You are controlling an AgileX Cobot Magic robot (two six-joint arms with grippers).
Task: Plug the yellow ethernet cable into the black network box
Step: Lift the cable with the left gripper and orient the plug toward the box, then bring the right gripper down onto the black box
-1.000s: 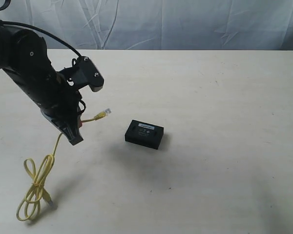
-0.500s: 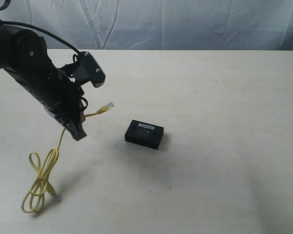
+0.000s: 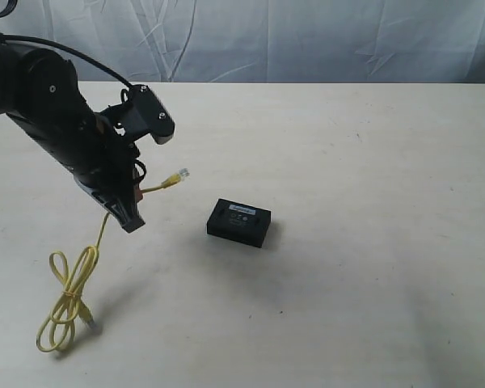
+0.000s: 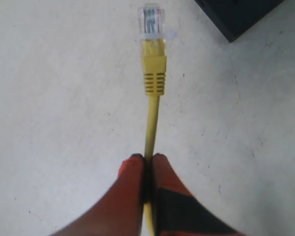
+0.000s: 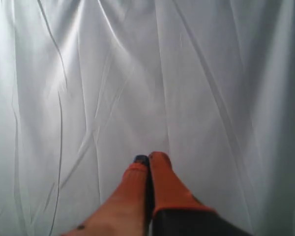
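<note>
My left gripper (image 3: 134, 196) (image 4: 147, 158) is shut on the yellow ethernet cable (image 4: 151, 123) a short way behind its plug. The clear plug (image 3: 180, 175) (image 4: 151, 20) sticks out past the fingertips in the air, pointing toward the black network box (image 3: 239, 221), a hand's width away on the table. A corner of the box (image 4: 241, 14) shows in the left wrist view beyond the plug. The rest of the cable (image 3: 69, 295) hangs down to a loose coil on the table. My right gripper (image 5: 149, 158) is shut with nothing in it, facing a white cloth; the exterior view does not show it.
The cream table (image 3: 356, 242) stretches wide to the right of the box. A wrinkled white curtain (image 3: 307, 40) hangs behind the table's far edge. The left arm's black body (image 3: 48, 105) stands over the table's left side.
Over the last second the left gripper moved the plug slightly toward the table's far edge and right, and the coil was dragged a little right. Since half a second ago nothing has visibly moved.
</note>
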